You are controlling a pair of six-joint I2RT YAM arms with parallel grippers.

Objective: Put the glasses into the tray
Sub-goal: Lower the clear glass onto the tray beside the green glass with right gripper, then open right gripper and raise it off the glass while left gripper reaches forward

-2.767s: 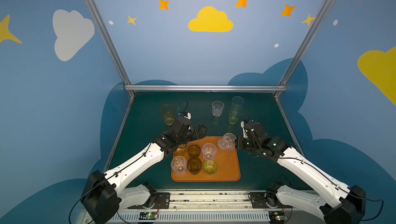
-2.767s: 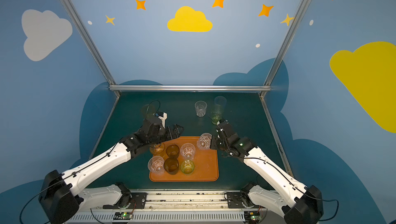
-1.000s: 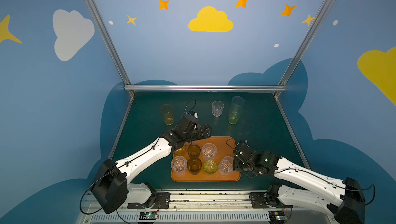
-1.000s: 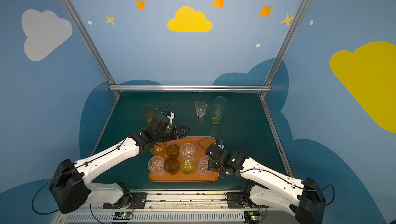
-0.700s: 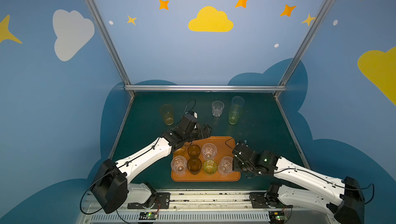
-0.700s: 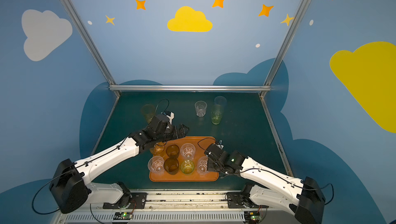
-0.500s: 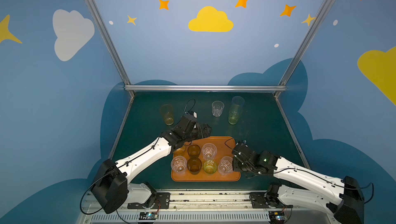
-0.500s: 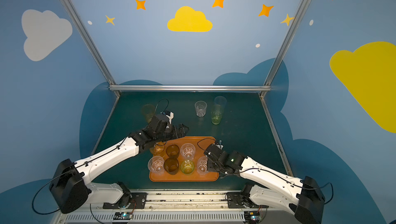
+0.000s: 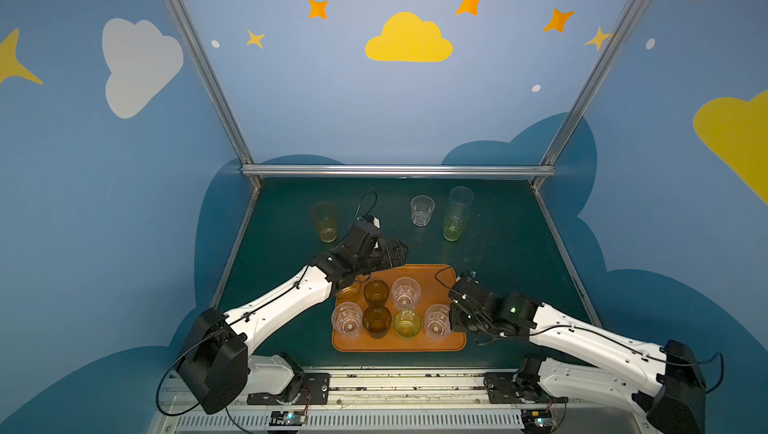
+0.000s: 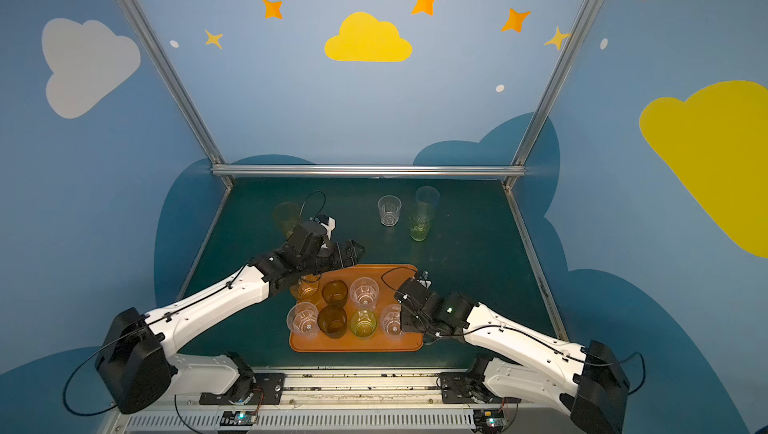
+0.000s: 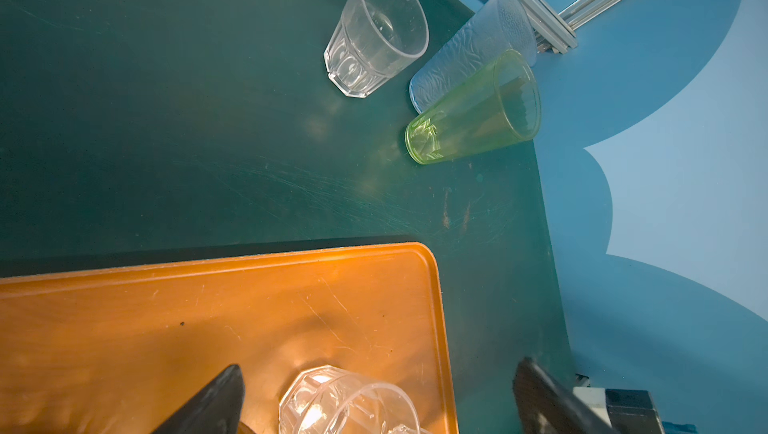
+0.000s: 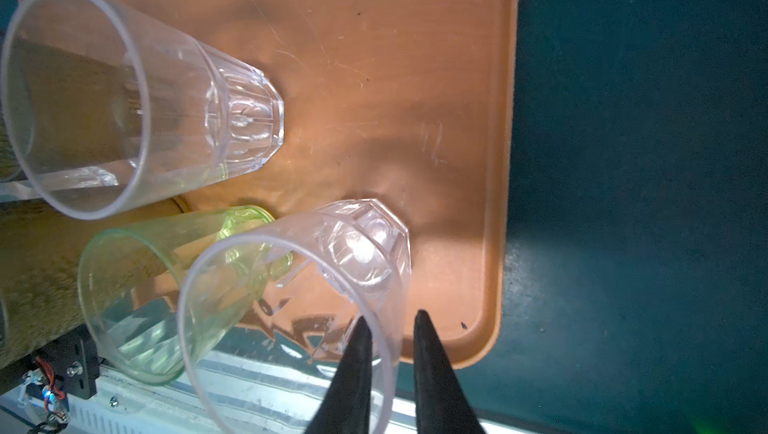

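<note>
The left arm (image 9: 291,299) hides part of the amber glass (image 9: 349,293) at the tray's (image 9: 432,276) far left corner. In the left wrist view, a clear glass (image 11: 345,403) on the tray is cut off at the picture's edge.

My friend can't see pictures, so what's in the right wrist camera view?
Two black fingers of the right gripper straddle the wall of a clear faceted glass standing on the orange tray. A yellow-green glass and another clear glass stand beside it.
</note>
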